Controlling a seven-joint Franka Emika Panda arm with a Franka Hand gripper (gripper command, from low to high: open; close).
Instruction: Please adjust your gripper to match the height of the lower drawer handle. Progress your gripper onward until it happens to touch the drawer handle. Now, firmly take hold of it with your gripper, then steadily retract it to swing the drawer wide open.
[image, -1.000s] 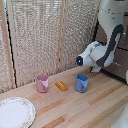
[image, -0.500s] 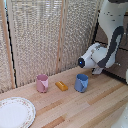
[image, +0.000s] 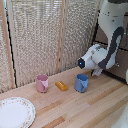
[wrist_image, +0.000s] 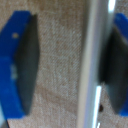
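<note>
Wooden table (image: 95, 107) runs under a slatted screen wall (image: 45, 35). White arm (image: 112, 40) hangs over the table's far edge at the exterior view's right. White plate (image: 15, 112) sits at the near corner on the exterior view's left. Blue cup (image: 81, 83), pink cup (image: 42, 83) and small orange block (image: 61, 85) line up mid-table, apart from each other.

Gripper (wrist_image: 67, 67): fingers (wrist_image: 25, 70) spread apart, lower drawer handle (wrist_image: 92, 75) between them, nearer one pad. Contact probably none; the wrist view is blurred. Drawer (wrist_image: 60, 100) front fills the gap.
</note>
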